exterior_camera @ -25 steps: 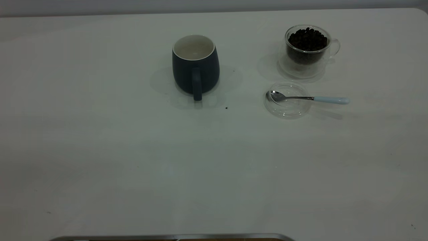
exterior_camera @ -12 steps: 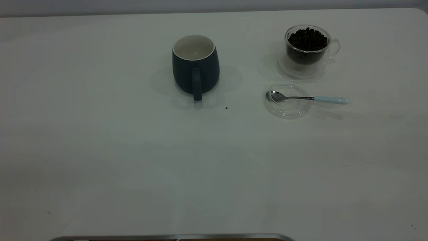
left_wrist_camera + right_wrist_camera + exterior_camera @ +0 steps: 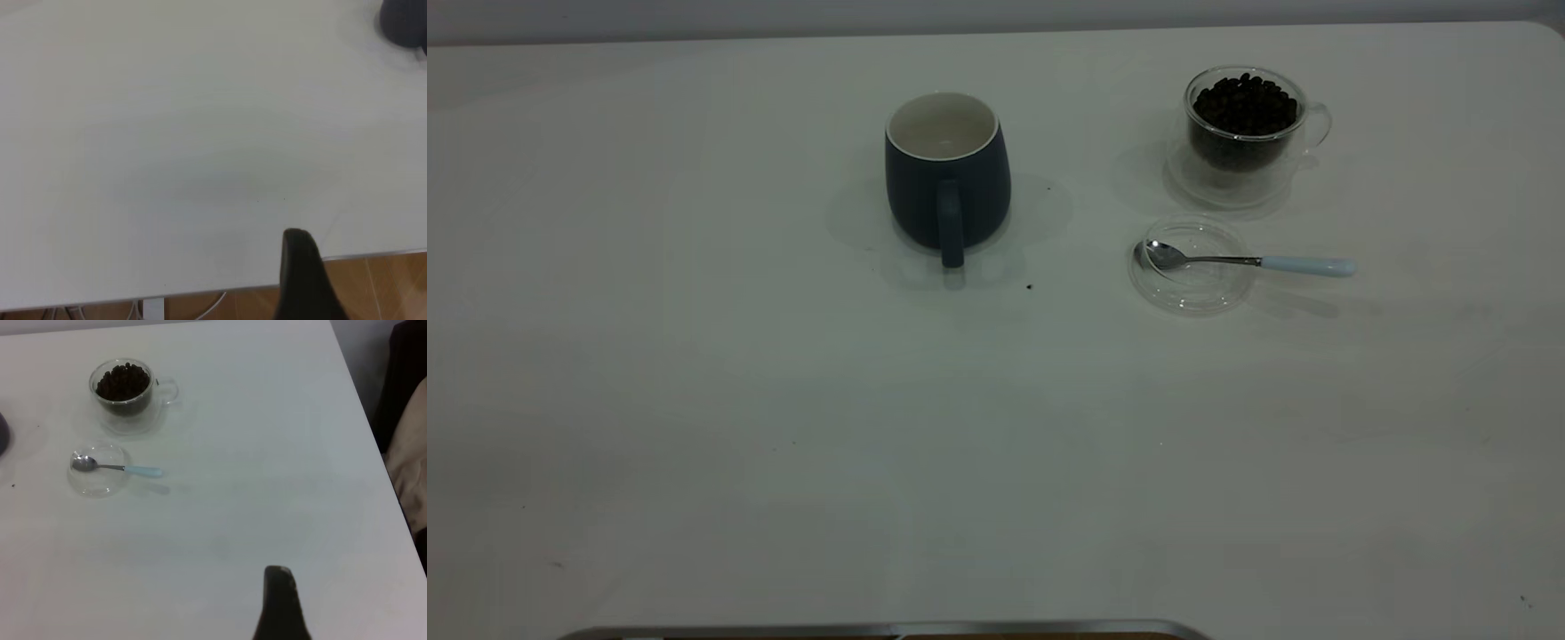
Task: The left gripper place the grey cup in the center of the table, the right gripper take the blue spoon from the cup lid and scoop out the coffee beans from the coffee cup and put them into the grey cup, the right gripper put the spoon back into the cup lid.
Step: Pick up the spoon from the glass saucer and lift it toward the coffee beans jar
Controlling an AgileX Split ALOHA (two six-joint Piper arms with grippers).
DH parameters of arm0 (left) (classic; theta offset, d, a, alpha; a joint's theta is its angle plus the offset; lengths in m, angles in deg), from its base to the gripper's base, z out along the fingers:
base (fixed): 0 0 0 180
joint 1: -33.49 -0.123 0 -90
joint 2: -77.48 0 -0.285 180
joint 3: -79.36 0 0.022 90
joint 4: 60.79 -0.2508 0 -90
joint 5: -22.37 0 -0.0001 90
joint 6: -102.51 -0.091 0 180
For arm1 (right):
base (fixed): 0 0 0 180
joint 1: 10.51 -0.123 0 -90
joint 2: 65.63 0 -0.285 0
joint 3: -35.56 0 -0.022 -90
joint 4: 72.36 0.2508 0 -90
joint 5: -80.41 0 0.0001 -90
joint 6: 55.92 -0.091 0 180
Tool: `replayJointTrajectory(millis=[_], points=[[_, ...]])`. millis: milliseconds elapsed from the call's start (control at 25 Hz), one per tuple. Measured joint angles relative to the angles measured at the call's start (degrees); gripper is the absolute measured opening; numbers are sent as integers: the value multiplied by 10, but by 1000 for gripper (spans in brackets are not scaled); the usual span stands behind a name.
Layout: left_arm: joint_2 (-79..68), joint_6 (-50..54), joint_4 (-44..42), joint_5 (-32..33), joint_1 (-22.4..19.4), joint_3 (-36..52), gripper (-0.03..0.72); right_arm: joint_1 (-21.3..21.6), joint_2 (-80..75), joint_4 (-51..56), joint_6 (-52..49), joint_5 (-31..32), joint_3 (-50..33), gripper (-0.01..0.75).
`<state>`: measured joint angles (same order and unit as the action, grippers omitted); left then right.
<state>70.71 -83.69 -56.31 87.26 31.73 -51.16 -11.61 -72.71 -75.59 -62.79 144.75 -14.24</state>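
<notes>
Grey and upright, the cup (image 3: 947,173) stands on the white table (image 3: 783,400) toward the far middle, its handle turned to the near edge and its pale inside showing nothing I can make out. Well off to its right the glass coffee cup (image 3: 1245,133) sits full of dark coffee beans (image 3: 1245,104), and just in front of it lies the clear cup lid (image 3: 1192,265) with the blue spoon (image 3: 1249,261) resting in it, bowl inside the lid and pale blue handle sticking out over the rim away from the grey cup. Neither arm reaches into the outside view. One dark fingertip of the left gripper (image 3: 303,273) shows near the table's edge, far from the cup, and one of the right gripper (image 3: 280,603) hangs over bare table, well away from the spoon; neither holds anything, though whether their fingers are spread or closed is not something I can tell from here.
</notes>
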Motion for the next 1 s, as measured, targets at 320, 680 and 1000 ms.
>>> replayJointTrajectory(millis=[320, 680, 1000], points=[[0, 2, 0, 0, 0, 0, 513, 0, 0, 0, 0, 0, 0, 588], [0, 2, 0, 0, 0, 0, 513, 0, 0, 25, 0, 0, 0, 583], [0, 2, 0, 0, 0, 0, 513, 0, -118, 143, 25, -102, 1, 564]])
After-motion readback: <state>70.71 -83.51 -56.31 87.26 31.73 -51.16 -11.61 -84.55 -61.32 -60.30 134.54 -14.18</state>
